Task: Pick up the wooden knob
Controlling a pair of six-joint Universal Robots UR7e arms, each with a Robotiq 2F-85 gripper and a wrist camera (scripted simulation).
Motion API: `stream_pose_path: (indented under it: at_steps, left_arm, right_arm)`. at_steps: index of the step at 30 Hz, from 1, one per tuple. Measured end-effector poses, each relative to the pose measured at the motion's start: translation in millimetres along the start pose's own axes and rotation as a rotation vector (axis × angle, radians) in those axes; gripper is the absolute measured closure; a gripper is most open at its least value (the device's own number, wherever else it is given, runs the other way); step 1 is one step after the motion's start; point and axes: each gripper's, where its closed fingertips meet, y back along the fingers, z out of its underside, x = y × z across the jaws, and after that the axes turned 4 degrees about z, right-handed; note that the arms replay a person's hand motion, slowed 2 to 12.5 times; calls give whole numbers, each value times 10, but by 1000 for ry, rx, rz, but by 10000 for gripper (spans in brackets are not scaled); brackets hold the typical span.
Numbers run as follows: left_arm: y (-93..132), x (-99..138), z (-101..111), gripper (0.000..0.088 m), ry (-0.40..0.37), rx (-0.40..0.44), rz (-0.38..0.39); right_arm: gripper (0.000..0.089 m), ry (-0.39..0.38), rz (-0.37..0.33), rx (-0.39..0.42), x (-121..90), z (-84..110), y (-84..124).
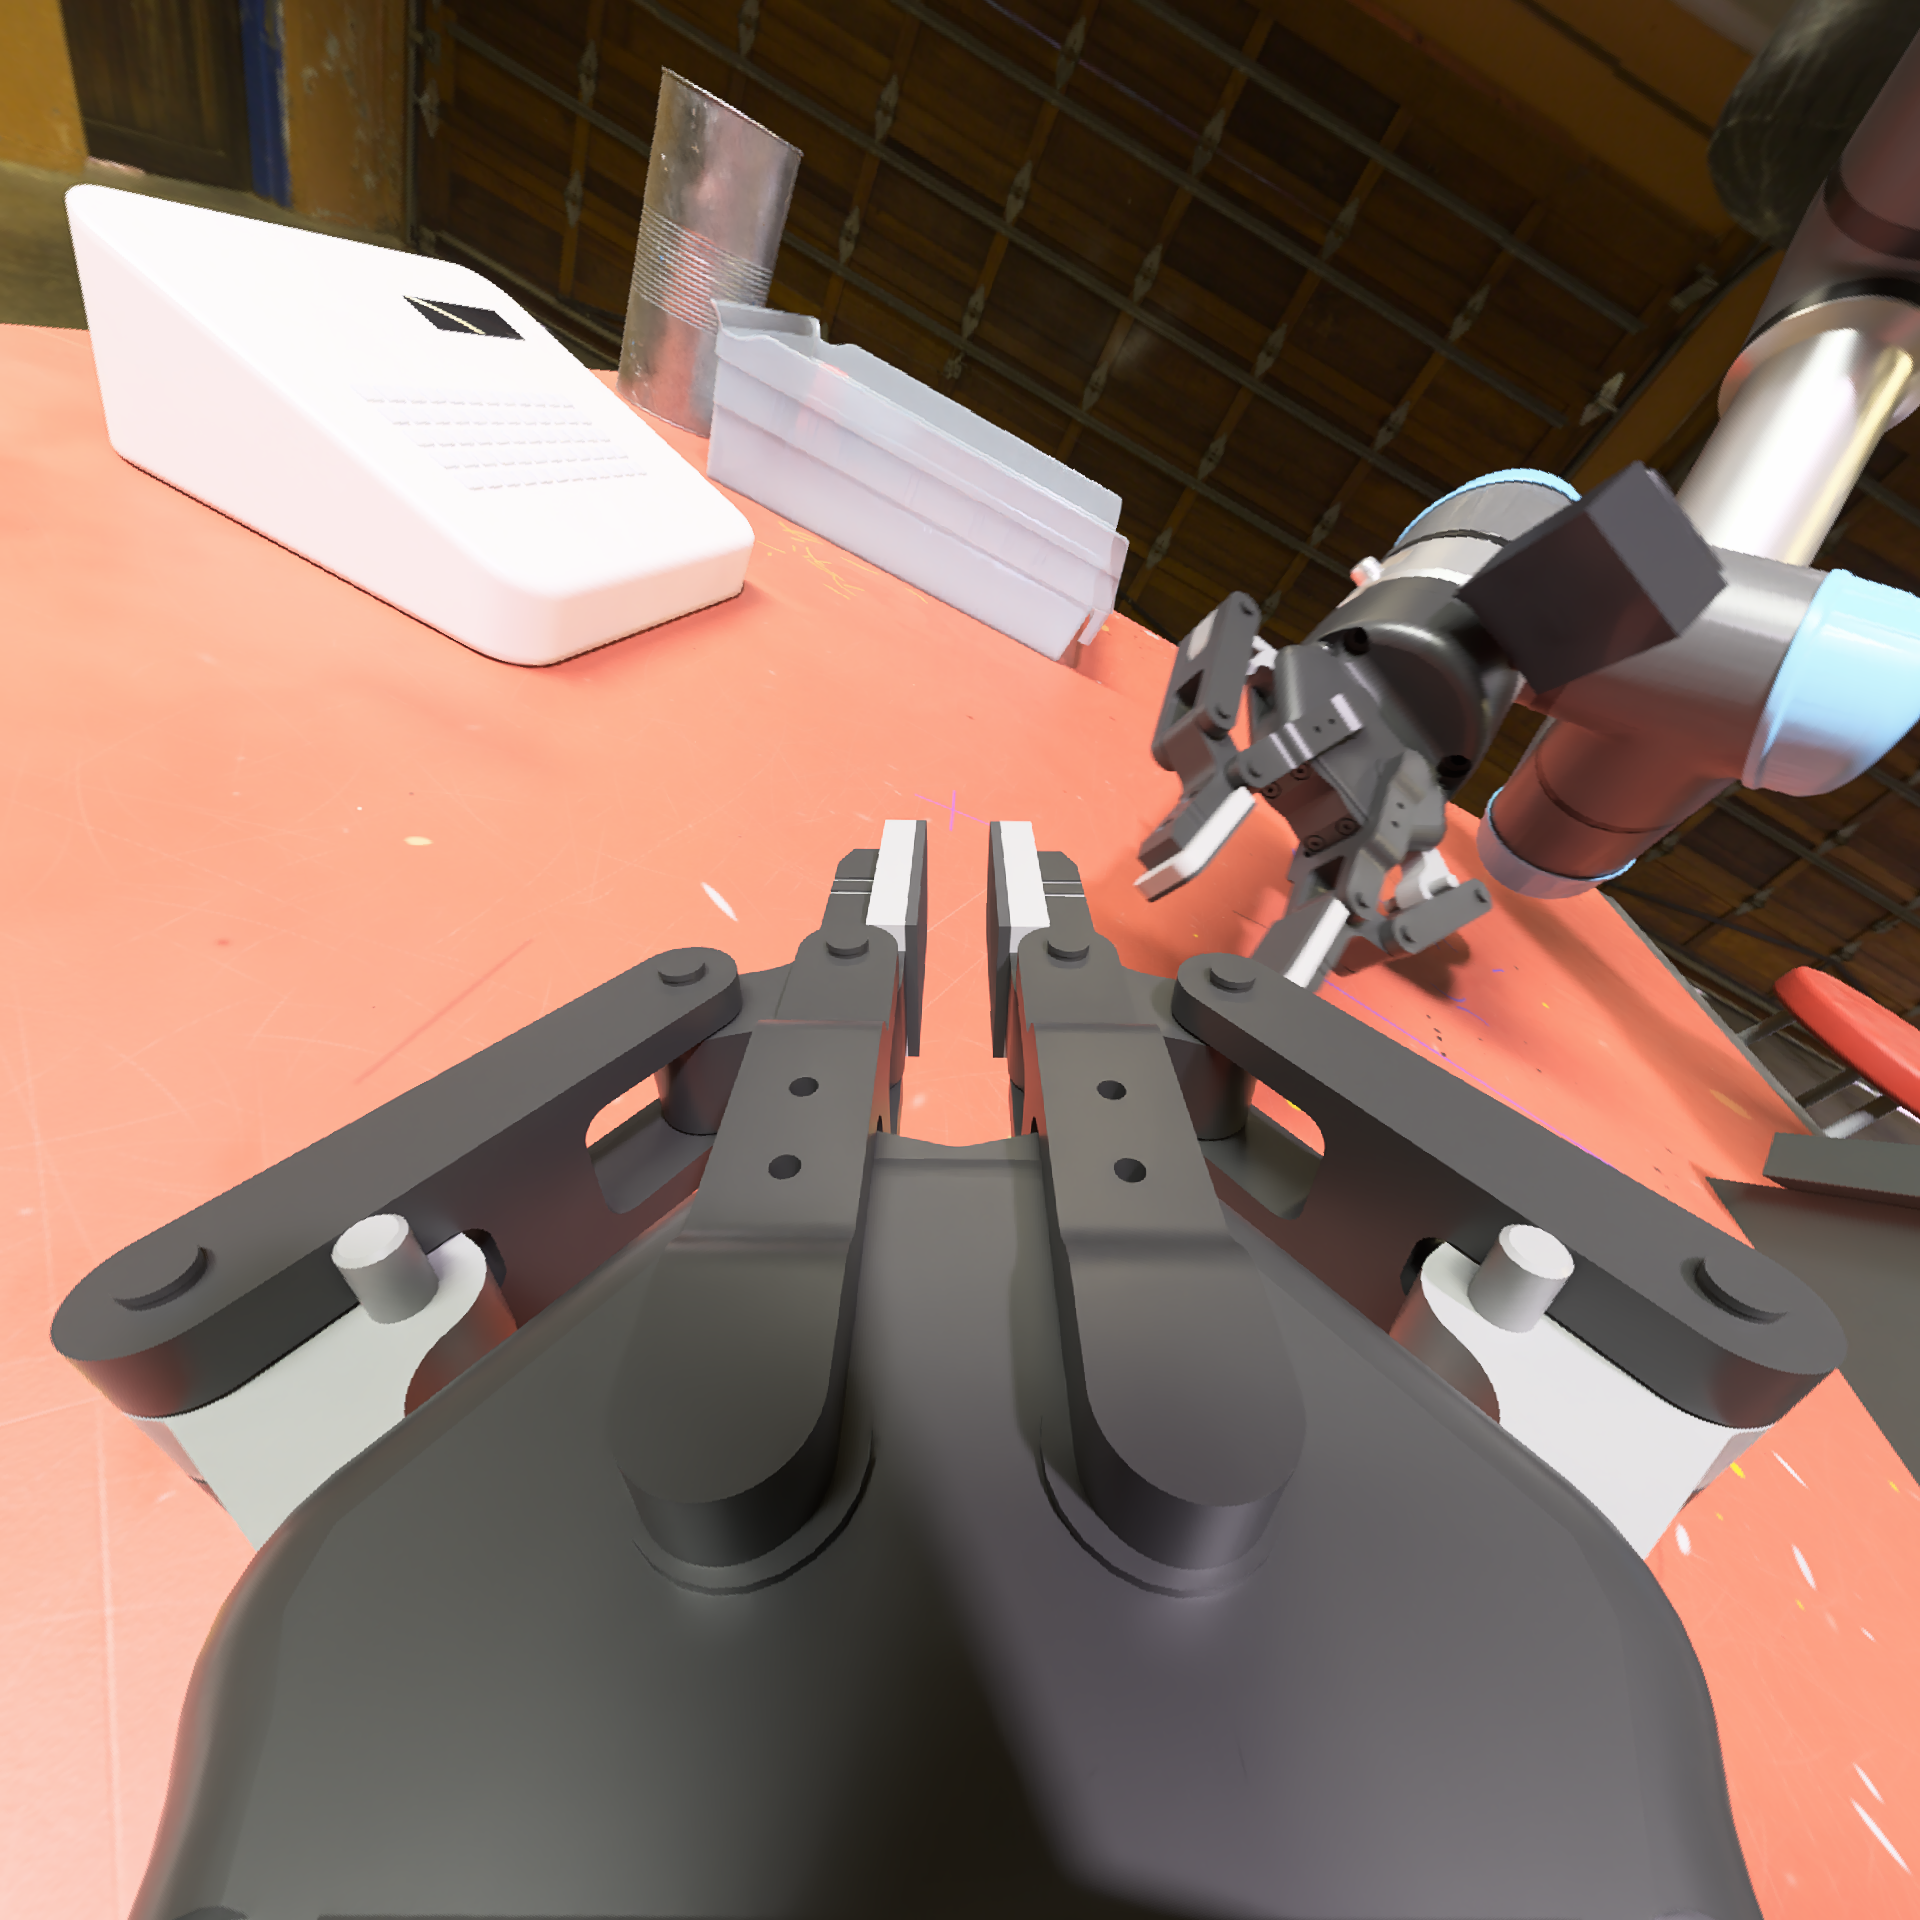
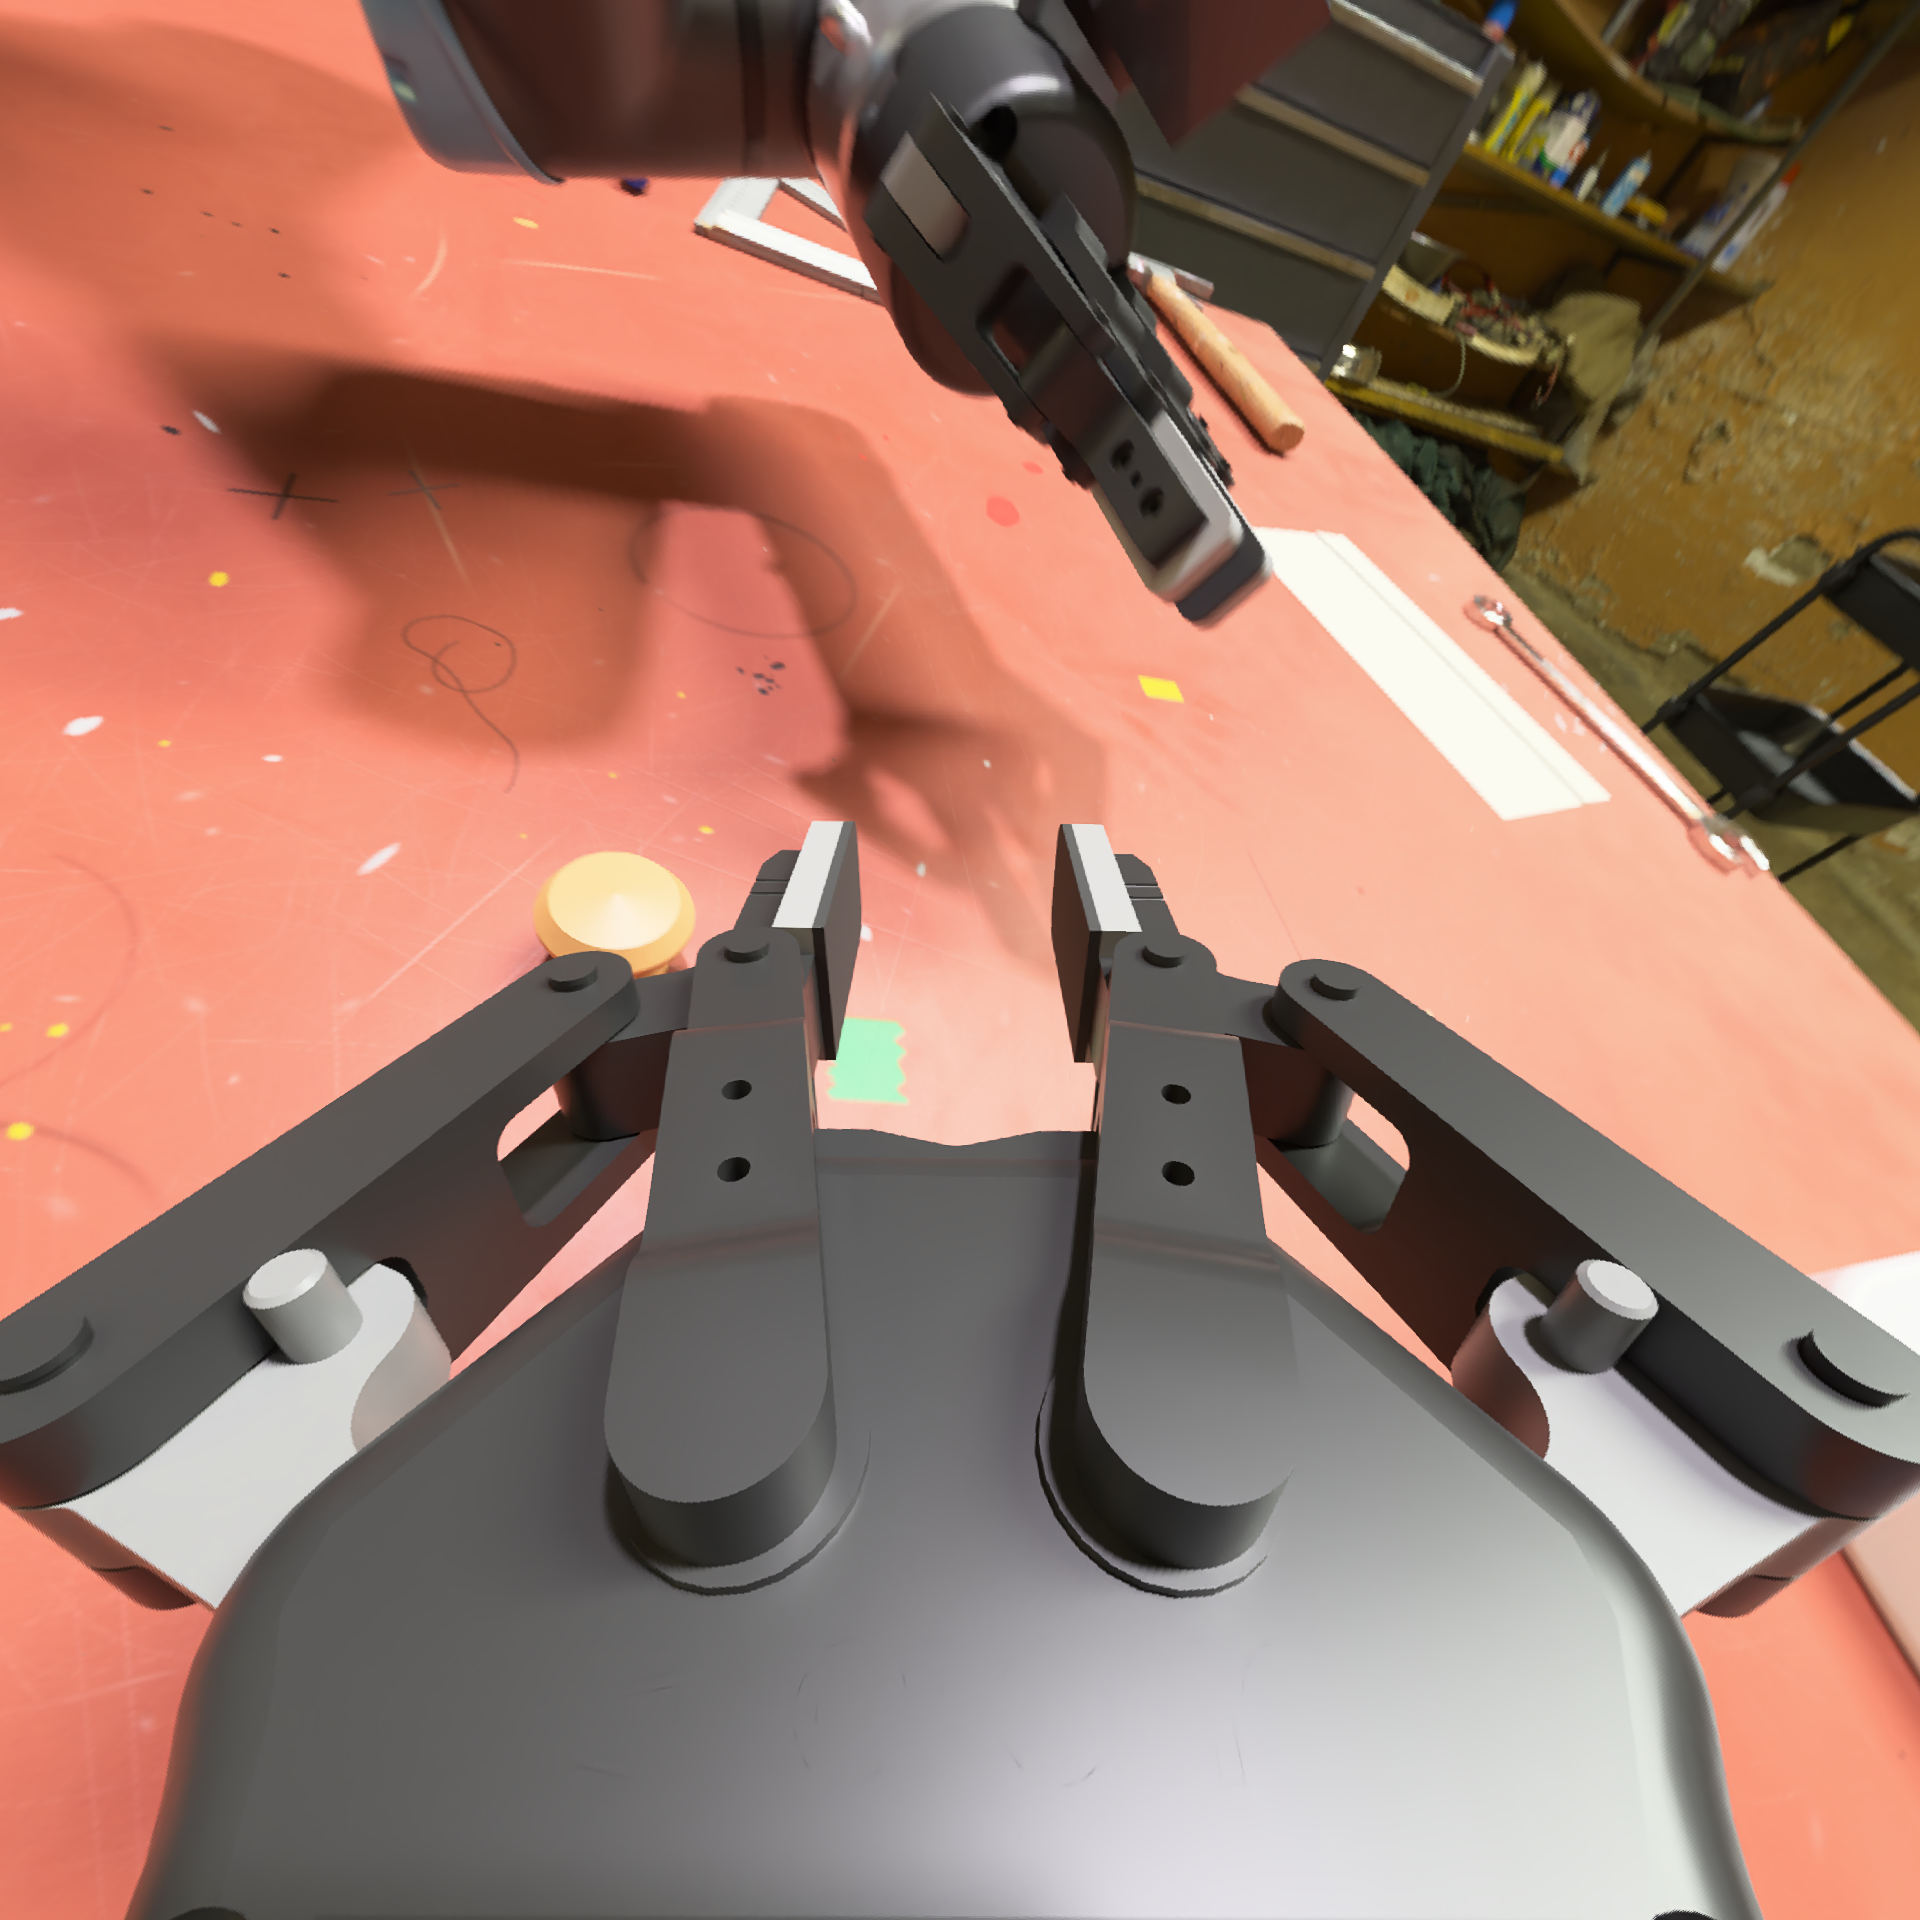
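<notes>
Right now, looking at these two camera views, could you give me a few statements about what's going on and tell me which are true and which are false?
1. The wooden knob sits on the pink table. True.
2. The right gripper is holding the knob. False: its jaws are apart and empty, with the knob off to one side.
3. A white wedge-shaped box rests on the table. True.
4. The left gripper grips a hammer. False: nothing is between its fingers; the hammer lies on the table.
</notes>
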Motion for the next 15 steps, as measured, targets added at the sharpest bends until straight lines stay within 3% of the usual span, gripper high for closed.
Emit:
stream_pose_path:
  at_steps: [4,8,15]
  left_arm:
    - [4,-5,-2,776,2,3,0]
    - [0,-10,7,775,5,0,1]
    - [-10,-23,34,772,10,-12,-2]
  right_arm:
    - [431,54,-54,16,-219,-146,-16]
    - [280,26,-154,-56,-501,-143,-99]
    - [261,-5,-224,-210,-814,-19,-259]
